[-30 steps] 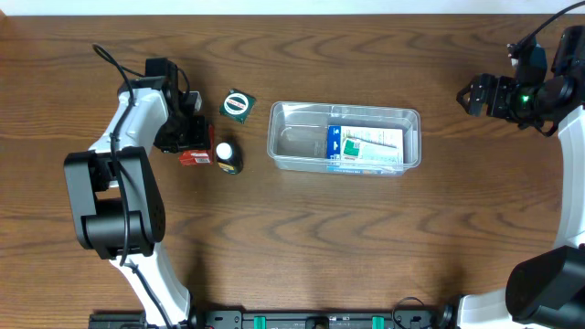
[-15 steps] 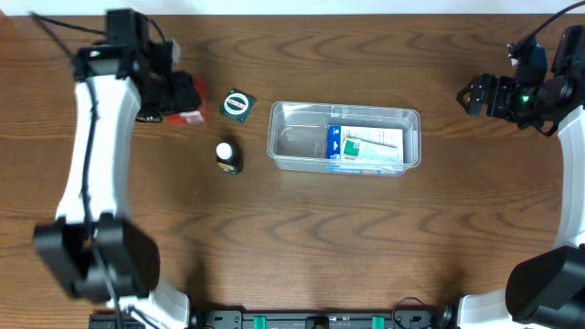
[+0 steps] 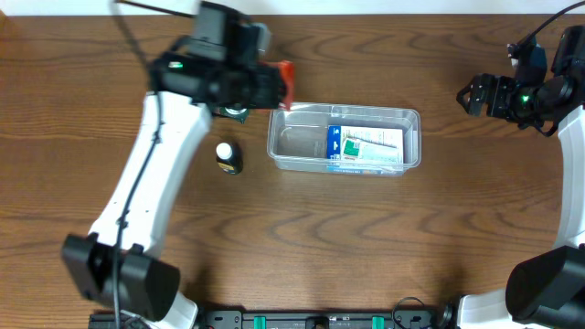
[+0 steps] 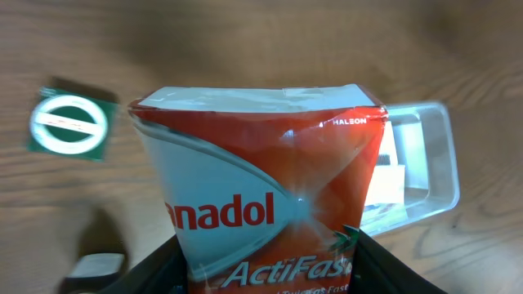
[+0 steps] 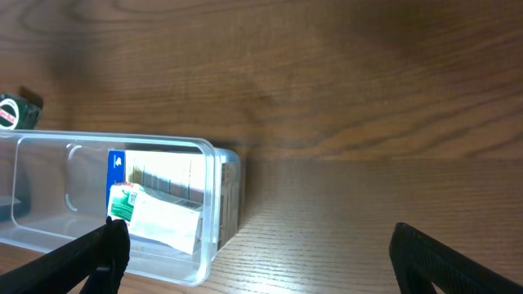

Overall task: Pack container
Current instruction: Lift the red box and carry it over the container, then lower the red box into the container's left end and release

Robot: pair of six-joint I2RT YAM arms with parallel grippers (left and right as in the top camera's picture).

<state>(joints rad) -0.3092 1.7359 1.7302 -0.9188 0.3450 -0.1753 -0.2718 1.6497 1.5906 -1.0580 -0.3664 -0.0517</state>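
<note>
A small dark item with a white top (image 3: 227, 155) lay on the wooden table (image 3: 366, 247), to the left of the container and apart from it. Beyond it, a dark green square packet with a white ring (image 4: 69, 126) lay flat on the table, partly hidden in the overhead view by the left arm.

The left gripper (image 3: 270, 90) was closed part-way on a red packet (image 4: 261, 188). Its two fingers pressed against opposite sides of the packet's lower end. The packet was red and pale blue, with the lettering "anadol" and "ActiFas" legible in the left wrist view. The gripper held it by the container's left end, at the far corner, with the container visible past the packet's right edge.

The container (image 3: 297, 144), a clear shallow tub, stood at the middle of the table with its long side running left to right. Its left half was bare. A blue-and-white box (image 3: 366, 146) lay flat in its right half.

The right gripper (image 3: 468, 96) was positioned well to the right of the container, near the far right of the table. Its jaws were spread wide and held nothing.
</note>
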